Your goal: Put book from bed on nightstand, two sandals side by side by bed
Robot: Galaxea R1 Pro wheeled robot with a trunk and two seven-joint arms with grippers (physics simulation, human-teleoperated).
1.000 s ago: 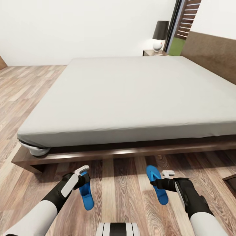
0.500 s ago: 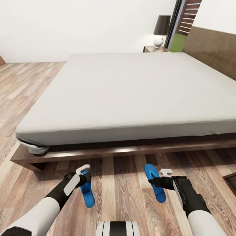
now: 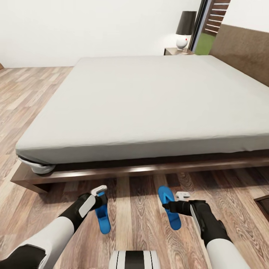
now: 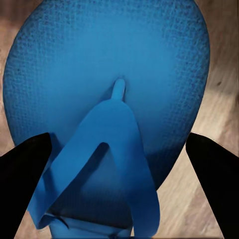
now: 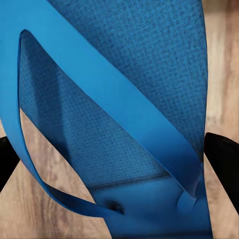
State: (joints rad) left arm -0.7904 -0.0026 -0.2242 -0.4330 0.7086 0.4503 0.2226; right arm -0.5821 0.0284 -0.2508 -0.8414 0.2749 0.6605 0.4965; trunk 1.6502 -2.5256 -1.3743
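Observation:
Two bright blue sandals hang low over the wood floor in front of the bed (image 3: pixel 149 101). My left gripper (image 3: pixel 100 200) is shut on the left sandal (image 3: pixel 103 220). In the left wrist view that sandal (image 4: pixel 109 74) lies between the dark fingertips (image 4: pixel 22 169). My right gripper (image 3: pixel 170 206) is shut on the right sandal (image 3: pixel 169 211), whose strap (image 5: pixel 124 114) spans the right wrist view. Whether the soles touch the floor I cannot tell. A nightstand (image 3: pixel 175 51) stands beyond the bed's far side. The book is out of view.
A lamp (image 3: pixel 185 31) with a dark shade sits on the far nightstand. The bed's low dark frame (image 3: pixel 112 173) juts out just ahead of the sandals. A dark furniture corner (image 3: pixel 263 205) shows at the right edge. Plank floor extends to the left.
The camera has shifted, bringing the bed a little closer. Both grippers hold their sandals as before, and the two sandals now sit slightly nearer each other.

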